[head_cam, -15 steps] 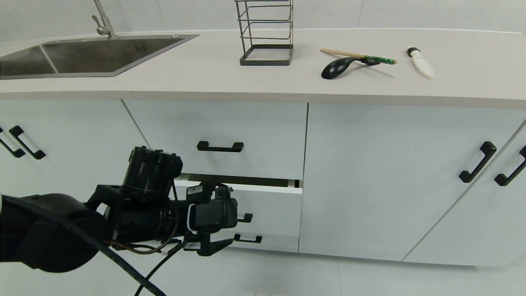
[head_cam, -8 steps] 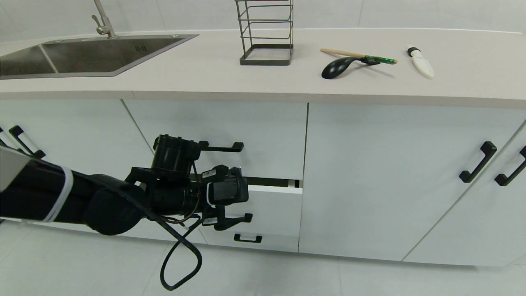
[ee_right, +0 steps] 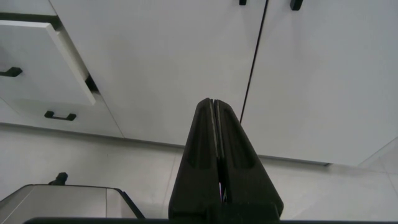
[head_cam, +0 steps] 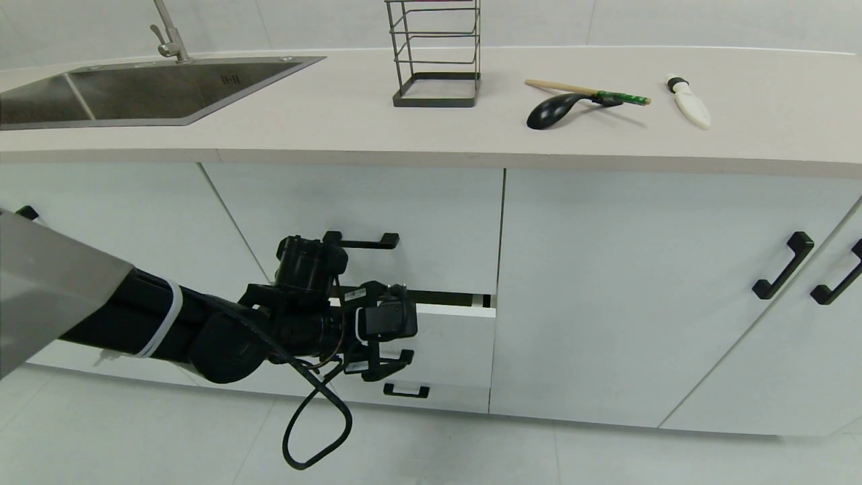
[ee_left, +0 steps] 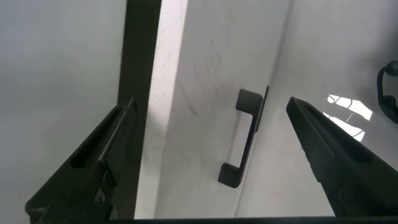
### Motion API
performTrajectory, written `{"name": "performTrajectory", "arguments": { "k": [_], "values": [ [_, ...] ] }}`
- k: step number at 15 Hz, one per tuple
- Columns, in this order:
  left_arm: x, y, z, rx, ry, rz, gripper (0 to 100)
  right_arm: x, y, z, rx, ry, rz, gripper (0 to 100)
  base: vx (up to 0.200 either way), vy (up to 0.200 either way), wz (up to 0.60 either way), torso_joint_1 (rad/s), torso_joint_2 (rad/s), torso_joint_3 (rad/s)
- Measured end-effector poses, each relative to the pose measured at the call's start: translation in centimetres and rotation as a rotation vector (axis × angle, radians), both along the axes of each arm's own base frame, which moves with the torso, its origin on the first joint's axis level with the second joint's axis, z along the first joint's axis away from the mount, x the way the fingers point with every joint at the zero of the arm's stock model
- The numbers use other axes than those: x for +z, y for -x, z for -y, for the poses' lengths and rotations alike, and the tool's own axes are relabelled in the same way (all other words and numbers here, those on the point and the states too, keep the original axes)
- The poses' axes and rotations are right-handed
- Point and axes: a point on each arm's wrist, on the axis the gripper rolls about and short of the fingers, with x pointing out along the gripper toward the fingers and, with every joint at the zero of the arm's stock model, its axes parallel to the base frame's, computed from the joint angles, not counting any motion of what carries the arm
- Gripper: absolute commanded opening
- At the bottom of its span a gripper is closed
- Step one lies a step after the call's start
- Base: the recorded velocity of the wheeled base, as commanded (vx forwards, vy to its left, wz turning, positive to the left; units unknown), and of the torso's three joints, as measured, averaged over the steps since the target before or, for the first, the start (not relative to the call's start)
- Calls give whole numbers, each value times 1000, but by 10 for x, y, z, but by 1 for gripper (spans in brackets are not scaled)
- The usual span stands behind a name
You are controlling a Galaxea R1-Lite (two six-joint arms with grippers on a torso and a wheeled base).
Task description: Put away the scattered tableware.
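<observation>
On the counter lie a black spoon (head_cam: 553, 111), a wooden chopstick with a green end (head_cam: 586, 91) and a white knife with a black collar (head_cam: 688, 102). Below, the middle drawer (head_cam: 448, 337) stands pulled out a little, with a dark gap above its front. My left gripper (head_cam: 403, 333) is open right in front of that drawer. In the left wrist view its fingers (ee_left: 93, 168) stand wide on either side of the black drawer handle (ee_left: 242, 140), apart from it. My right gripper (ee_right: 214, 109) is shut on nothing, low before the cabinet doors.
A black wire rack (head_cam: 436, 67) stands mid-counter and a steel sink (head_cam: 148, 84) with a tap is at the left. The top drawer handle (head_cam: 360, 240) and the bottom one (head_cam: 406, 391) flank the left gripper. Cabinet doors with black handles (head_cam: 781, 266) are on the right.
My left arm has stretched forward and to the right, bringing the open gripper up to the middle drawer's handle. The drawer and the tableware have stayed put.
</observation>
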Motion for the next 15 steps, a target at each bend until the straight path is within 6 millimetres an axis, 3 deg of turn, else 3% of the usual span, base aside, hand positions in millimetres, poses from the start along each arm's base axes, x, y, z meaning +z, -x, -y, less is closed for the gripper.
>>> {"name": "performTrajectory", "arguments": {
  "k": [6, 10, 15],
  "values": [
    [-7, 6, -4, -6, -3, -32, 100, 0, 0, 0, 0, 0, 0, 0, 0, 0, 0, 0, 0, 0],
    [-13, 50, -21, -25, -21, -112, 100, 0, 0, 0, 0, 0, 0, 0, 0, 0, 0, 0, 0, 0],
    [-1, 110, -44, -7, -5, -129, 100, 0, 0, 0, 0, 0, 0, 0, 0, 0, 0, 0, 0, 0]
  ]
}}
